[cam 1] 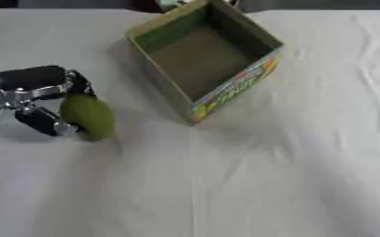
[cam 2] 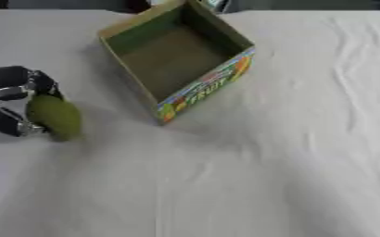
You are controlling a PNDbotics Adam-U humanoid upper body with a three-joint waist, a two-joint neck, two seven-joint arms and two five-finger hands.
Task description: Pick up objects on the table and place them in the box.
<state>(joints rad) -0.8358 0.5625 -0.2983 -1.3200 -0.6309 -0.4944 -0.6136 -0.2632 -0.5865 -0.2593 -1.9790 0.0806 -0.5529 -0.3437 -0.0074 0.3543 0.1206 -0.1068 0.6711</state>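
Observation:
A green oval fruit (cam 1: 88, 115) sits at the left of the white tablecloth, with my left hand (cam 1: 33, 88) curled round it: black fingers above and behind it, the thumb (cam 1: 43, 122) below. Whether the fruit rests on the cloth or is just lifted I cannot tell. The open cardboard box (cam 1: 203, 58), green inside with a colourful printed front wall (cam 1: 234, 88), stands at the back centre, turned at an angle, and nothing lies in it. My right hand shows in neither view.
The white cloth (cam 1: 266, 176) covers the whole table, with wrinkles along the right side. Dark shapes line the far edge behind the box.

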